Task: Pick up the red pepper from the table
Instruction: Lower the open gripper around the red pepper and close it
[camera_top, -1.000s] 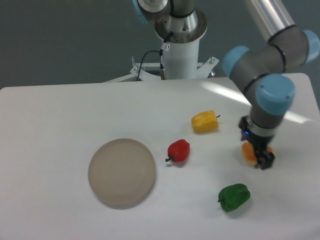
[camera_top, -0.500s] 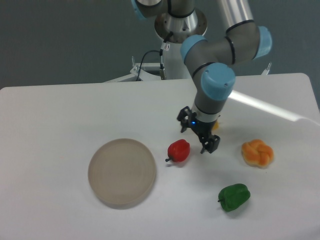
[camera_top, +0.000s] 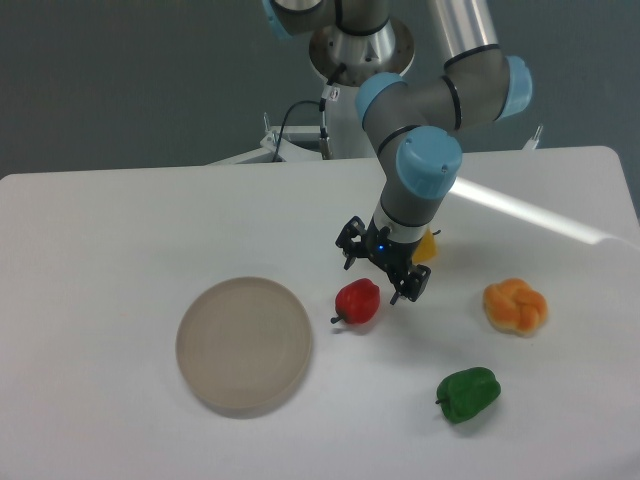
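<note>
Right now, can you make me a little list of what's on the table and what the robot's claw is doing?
table: white
red pepper: near the middle, lying on the table, not picked up yet
plate: round, beige, left of the red pepper, nothing on it
green pepper: at the front right
yellow pepper: behind the claw, mostly hidden
bun: orange, knotted, on the right
claw: open, just above and behind the red pepper, holding nothing

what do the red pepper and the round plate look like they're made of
The red pepper: likely hard plastic, judging by its glossy skin with a bright highlight. The plate: matte beige with no shine, possibly wood or dull plastic; the view leaves that open.
</note>
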